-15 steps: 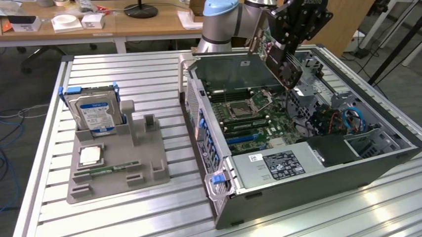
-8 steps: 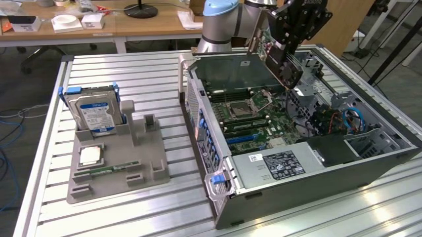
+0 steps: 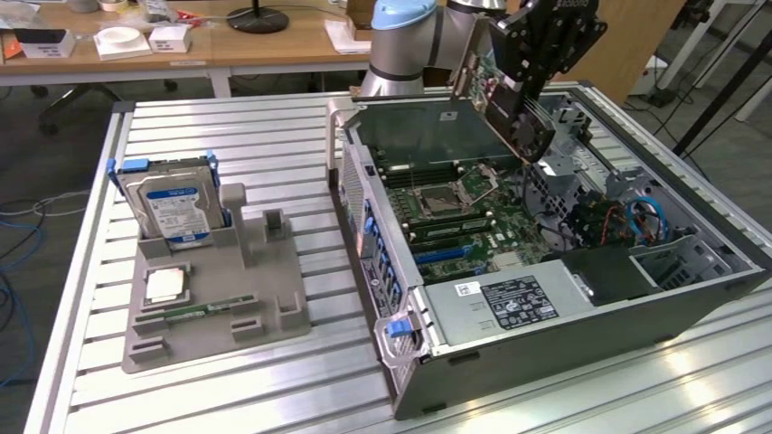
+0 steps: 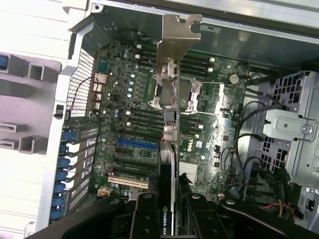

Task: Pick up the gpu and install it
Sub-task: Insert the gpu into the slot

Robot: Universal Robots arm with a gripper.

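The end effector [image 3: 532, 86] [image 4: 169, 211], partly closed, grips the gpu [image 3: 487, 86] [image 4: 170, 149] edge-down over the motherboard [image 3: 473, 237] inside the open computer case [image 3: 567, 348].

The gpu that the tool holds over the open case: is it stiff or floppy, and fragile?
Probably stiff: the gpu runs straight from the tool to its metal bracket, without sag. Likely fragile: a thin board with exposed parts. Held at one end, it may twist if knocked.
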